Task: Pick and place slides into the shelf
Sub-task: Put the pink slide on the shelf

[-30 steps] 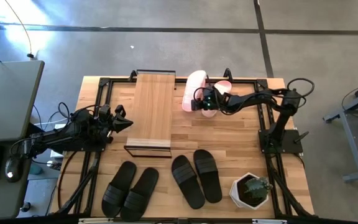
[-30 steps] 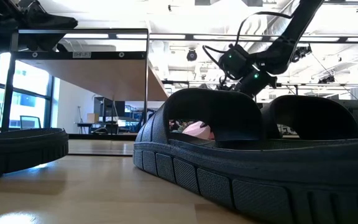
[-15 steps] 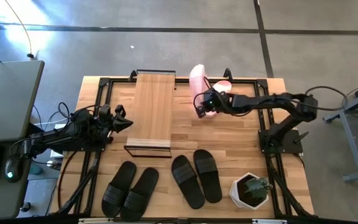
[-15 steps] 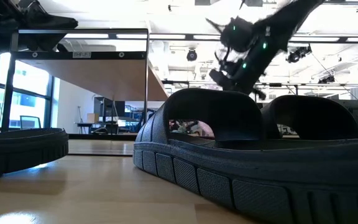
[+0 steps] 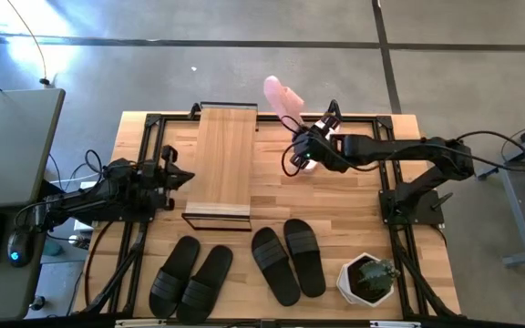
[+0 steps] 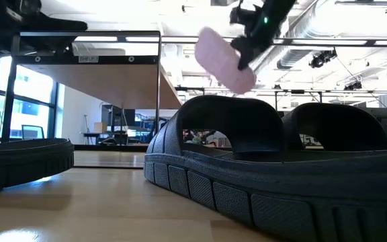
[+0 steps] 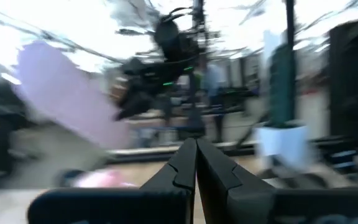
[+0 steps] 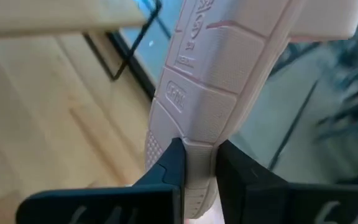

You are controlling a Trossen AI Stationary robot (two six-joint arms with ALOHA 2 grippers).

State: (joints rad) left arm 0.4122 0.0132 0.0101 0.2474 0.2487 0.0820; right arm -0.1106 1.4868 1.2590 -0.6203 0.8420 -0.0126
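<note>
Pink slide (image 5: 281, 96) lifted over the table's (image 5: 354, 191) far edge, right of the shelf (image 5: 223, 159).
The right gripper (image 5: 301, 150) pinches its sole edge; the left gripper (image 5: 179, 176), pressed together, waits beside the shelf. Two black pairs (image 5: 235, 264) and a plant (image 5: 369, 276) sit on the wood, grey floor around. The other pink slide (image 5: 329, 123) is mostly hidden by the arm.

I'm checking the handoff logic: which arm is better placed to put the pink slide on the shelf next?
The right. Its gripper is already shut on the pink slide, lifted off the table just beside the shelf. The left gripper sits at the shelf's other side, jaws shut and holding nothing.
</note>
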